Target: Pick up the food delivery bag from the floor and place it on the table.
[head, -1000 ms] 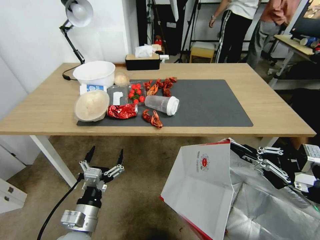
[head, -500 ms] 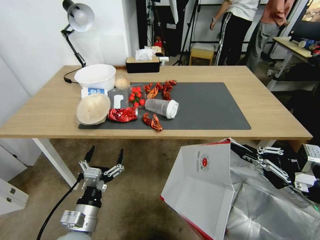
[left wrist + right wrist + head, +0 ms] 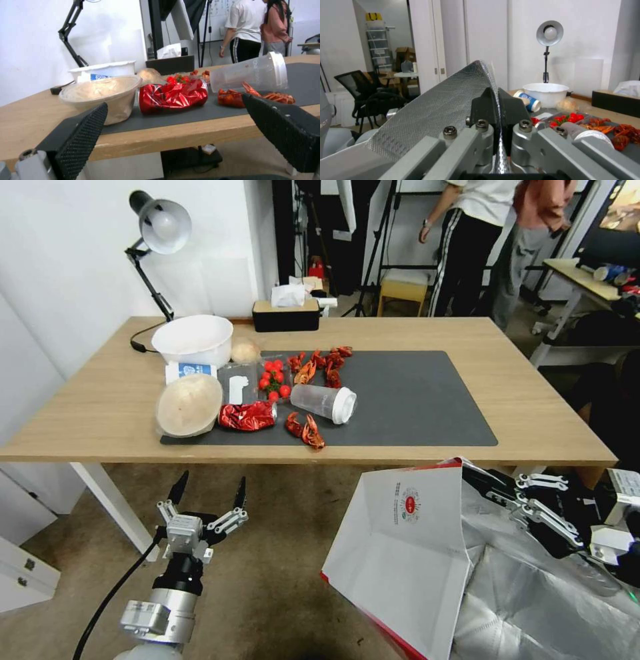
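The food delivery bag (image 3: 400,553), white with a small round red logo and a silver foil lining (image 3: 436,117), hangs tilted in front of the table's near edge, above the carpeted floor (image 3: 280,553). My right gripper (image 3: 481,481) is shut on the bag's upper rim, and its black fingertips (image 3: 486,102) pinch the foil edge. My left gripper (image 3: 210,492) is open and holds nothing, below and in front of the table (image 3: 533,400). In the left wrist view the left gripper (image 3: 180,130) sits level with the tabletop edge.
The left half of the dark grey mat (image 3: 413,393) carries a tipped plastic cup (image 3: 325,402), a crumpled red drink can (image 3: 245,415), crayfish (image 3: 305,428), tomatoes and bowls (image 3: 189,405). The mat's right half is bare. A white table leg (image 3: 113,507) stands near my left gripper.
The table and room sit lower in the head view, so the camera has moved. Both grippers and the bag keep their places in the picture.
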You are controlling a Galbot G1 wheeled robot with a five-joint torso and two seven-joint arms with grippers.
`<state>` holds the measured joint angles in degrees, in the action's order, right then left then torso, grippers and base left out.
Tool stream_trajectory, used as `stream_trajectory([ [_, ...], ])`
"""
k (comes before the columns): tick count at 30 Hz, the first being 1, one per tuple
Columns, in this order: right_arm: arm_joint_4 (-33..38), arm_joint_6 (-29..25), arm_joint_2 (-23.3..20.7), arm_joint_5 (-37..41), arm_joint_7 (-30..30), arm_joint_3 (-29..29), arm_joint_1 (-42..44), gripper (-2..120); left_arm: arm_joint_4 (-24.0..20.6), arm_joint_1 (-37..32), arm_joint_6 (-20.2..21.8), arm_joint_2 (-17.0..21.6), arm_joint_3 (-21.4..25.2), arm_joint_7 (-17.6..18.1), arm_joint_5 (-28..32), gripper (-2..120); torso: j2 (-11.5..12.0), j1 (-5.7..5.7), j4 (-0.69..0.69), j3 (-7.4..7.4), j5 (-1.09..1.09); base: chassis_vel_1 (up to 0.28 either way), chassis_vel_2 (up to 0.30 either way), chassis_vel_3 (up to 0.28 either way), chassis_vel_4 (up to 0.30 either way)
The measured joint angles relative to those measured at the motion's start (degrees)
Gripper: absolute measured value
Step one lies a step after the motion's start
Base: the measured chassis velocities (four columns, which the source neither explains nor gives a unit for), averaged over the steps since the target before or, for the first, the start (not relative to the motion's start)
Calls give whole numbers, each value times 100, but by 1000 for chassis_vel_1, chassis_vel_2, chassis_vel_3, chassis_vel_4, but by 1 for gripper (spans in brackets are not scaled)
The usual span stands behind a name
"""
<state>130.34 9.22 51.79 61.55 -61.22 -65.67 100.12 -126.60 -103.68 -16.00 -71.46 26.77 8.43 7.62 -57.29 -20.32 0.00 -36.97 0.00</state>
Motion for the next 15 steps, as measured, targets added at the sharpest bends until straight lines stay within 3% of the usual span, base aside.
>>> stream_trajectory([
  [6,-6,-2,2,-4,7,20,-12,0,32,19,-113,21,-9,-32,61,100,-151,-64,0,-87,0,0,0,0,0],
  [15,-8,4,-9,-7,15,34,-27,0,11,47,-110,27,-19,-58,77,100,-164,-69,0,-96,0,0,0,0,0],
])
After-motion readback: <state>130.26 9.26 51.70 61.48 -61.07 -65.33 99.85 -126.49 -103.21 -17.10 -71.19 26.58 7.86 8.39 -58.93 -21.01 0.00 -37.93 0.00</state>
